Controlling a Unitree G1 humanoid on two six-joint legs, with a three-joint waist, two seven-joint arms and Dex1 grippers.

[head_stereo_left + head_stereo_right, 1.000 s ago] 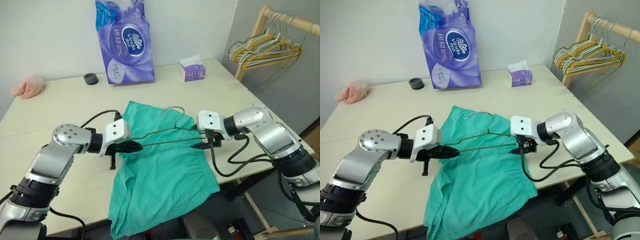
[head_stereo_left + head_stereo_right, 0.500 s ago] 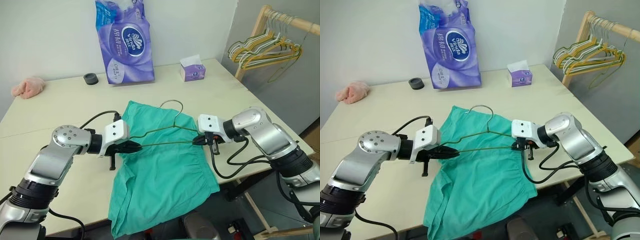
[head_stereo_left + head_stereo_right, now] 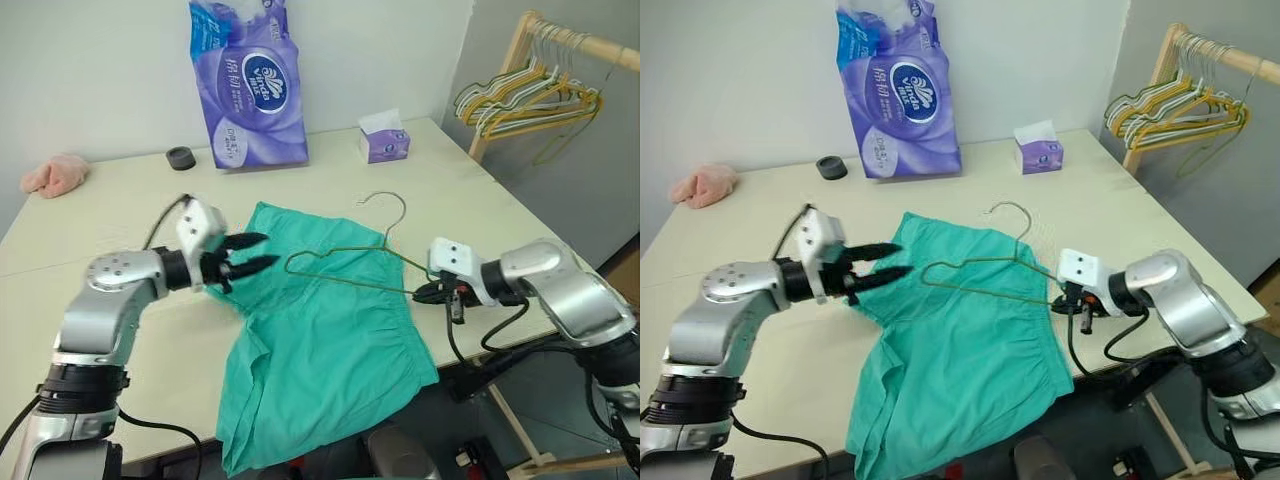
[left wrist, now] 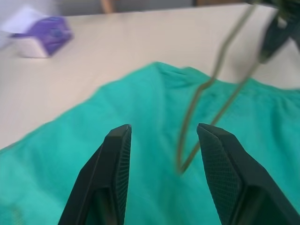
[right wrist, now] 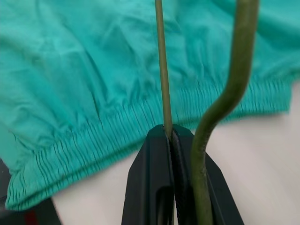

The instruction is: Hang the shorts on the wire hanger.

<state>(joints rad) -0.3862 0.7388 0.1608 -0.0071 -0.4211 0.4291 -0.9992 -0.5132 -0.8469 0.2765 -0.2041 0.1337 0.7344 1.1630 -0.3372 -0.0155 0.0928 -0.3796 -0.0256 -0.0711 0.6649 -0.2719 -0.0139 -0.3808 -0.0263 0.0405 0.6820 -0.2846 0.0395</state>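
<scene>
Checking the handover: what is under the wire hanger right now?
The shorts lie flat beneath the wire hanger, which the right gripper pinches at one end. The table under the shorts is covered.

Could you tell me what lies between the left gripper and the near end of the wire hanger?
In the left eye view, only a stretch of the shorts lies between the open left gripper and the wire hanger; nothing else sits in that gap.
</scene>
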